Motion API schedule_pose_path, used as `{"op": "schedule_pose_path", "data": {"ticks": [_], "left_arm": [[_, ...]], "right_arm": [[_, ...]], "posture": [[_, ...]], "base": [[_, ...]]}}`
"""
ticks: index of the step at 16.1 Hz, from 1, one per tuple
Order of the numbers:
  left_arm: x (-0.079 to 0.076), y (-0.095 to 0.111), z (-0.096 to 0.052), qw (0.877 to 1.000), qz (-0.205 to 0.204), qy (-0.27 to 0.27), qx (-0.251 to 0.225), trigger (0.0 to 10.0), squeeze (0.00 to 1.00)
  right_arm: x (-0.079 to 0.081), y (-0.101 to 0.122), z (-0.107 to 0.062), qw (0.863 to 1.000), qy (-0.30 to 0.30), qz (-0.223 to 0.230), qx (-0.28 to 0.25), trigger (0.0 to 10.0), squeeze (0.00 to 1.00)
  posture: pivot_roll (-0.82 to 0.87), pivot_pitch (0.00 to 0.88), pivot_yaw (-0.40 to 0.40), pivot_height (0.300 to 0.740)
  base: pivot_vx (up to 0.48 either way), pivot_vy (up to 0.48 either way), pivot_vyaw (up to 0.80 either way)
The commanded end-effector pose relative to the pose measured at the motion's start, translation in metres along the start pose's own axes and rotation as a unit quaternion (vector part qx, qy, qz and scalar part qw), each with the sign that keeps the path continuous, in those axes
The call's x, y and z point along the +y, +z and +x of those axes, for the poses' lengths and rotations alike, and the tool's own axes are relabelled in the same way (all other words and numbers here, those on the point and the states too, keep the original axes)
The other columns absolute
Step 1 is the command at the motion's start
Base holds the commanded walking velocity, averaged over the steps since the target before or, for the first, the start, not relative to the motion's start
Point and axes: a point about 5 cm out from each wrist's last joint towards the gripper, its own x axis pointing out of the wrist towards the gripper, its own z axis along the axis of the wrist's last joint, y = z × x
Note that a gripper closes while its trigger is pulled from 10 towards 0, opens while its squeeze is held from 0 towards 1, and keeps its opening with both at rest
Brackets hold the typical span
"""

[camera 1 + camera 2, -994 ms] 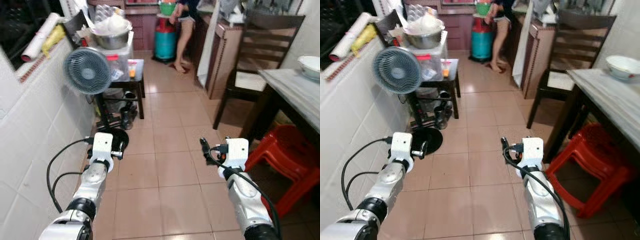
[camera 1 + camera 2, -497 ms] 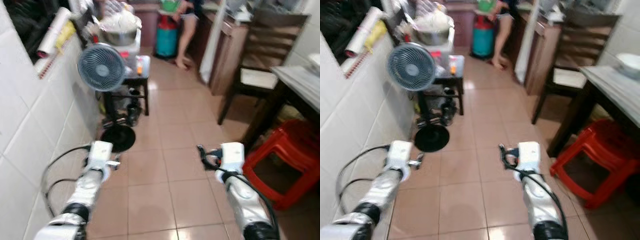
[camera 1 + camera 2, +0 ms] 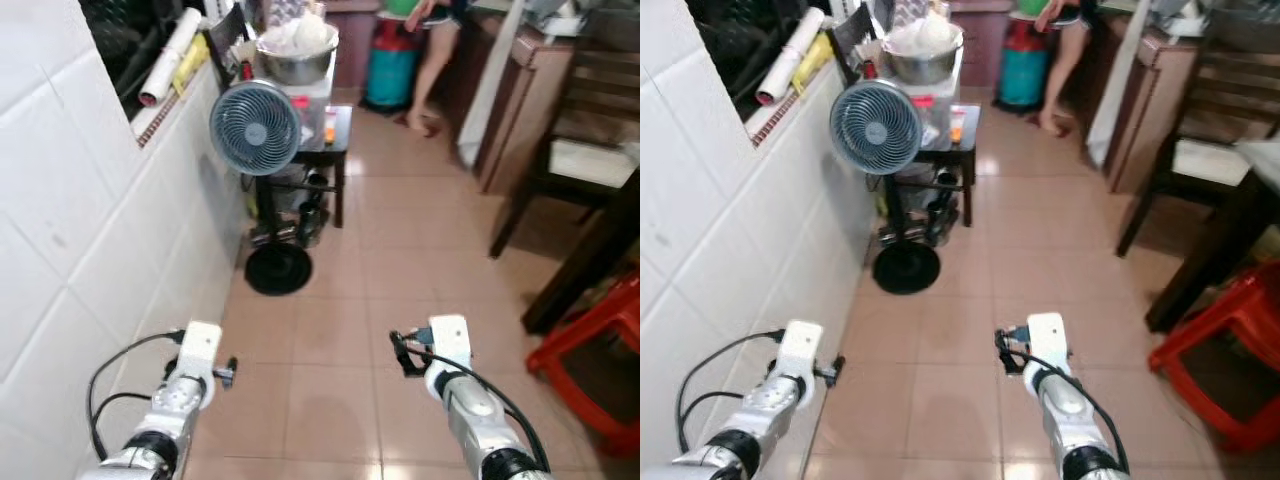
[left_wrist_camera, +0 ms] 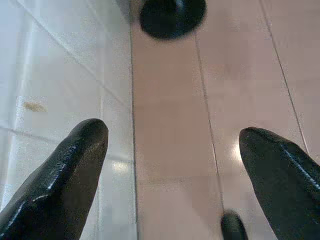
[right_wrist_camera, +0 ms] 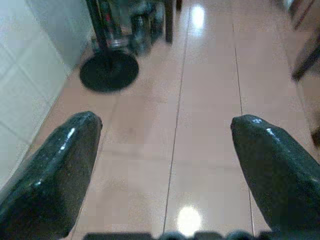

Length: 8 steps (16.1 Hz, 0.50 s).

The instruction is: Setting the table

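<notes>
The dining table (image 3: 1258,170) shows as a dark leg and a pale top corner at the far right edge, with a dark wooden chair (image 3: 585,150) beside it. Both arms are held low over the tiled floor, away from the table. My left gripper (image 4: 173,134) is open, nothing between its black fingers (image 4: 75,165), and it hangs close to the white tiled wall. My right gripper (image 5: 167,121) is open too and empty, above bare floor tiles. The white wrist housings are in the left eye view, left arm (image 3: 198,350) and right arm (image 3: 446,345).
A standing fan (image 3: 255,127) with a round black base (image 3: 278,268) stands by the white tiled wall (image 3: 70,250). Behind it a small black table holds a metal bowl (image 3: 295,55). A red plastic stool (image 3: 600,370) sits at right. A person (image 3: 430,60) stands at the far end.
The whole picture has shifted right, so the camera has turned left toward the wall. The table top and its bowl have slid out at the right. Both arms have moved lower.
</notes>
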Motion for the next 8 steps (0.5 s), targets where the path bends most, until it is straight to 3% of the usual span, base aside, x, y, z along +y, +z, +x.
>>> {"op": "schedule_pose_path", "data": {"ticks": [1,2,4,8], "left_arm": [[0.0,-0.009,-0.002,1.0,0.001,-0.005,0.02,10.0,0.0],[0.001,-0.017,-0.003,0.999,-0.018,-0.002,0.032,10.0,0.0],[0.003,-0.019,-0.004,0.998,-0.048,0.007,0.038,10.0,0.0],[0.001,-0.017,-0.003,0.998,-0.042,0.006,0.039,10.0,0.0]], "right_arm": [[-0.002,-0.014,-0.004,0.999,-0.014,0.015,0.032,10.0,0.0],[-0.002,-0.027,-0.009,0.997,-0.02,0.021,0.067,10.0,0.0],[-0.009,-0.032,-0.01,0.992,-0.044,0.073,0.09,10.0,0.0],[-0.002,-0.031,-0.008,0.994,-0.013,0.04,0.097,10.0,0.0]], "posture": [[-0.05,0.0,0.028,0.74],[-0.05,0.0,0.02,0.74],[-0.06,0.0,0.009,0.74],[-0.06,0.0,0.004,0.74]], "base": [[0.0,0.0,0.0],[0.0,0.0,0.0],[0.268,0.0,0.0],[0.349,0.0,0.0]]}}
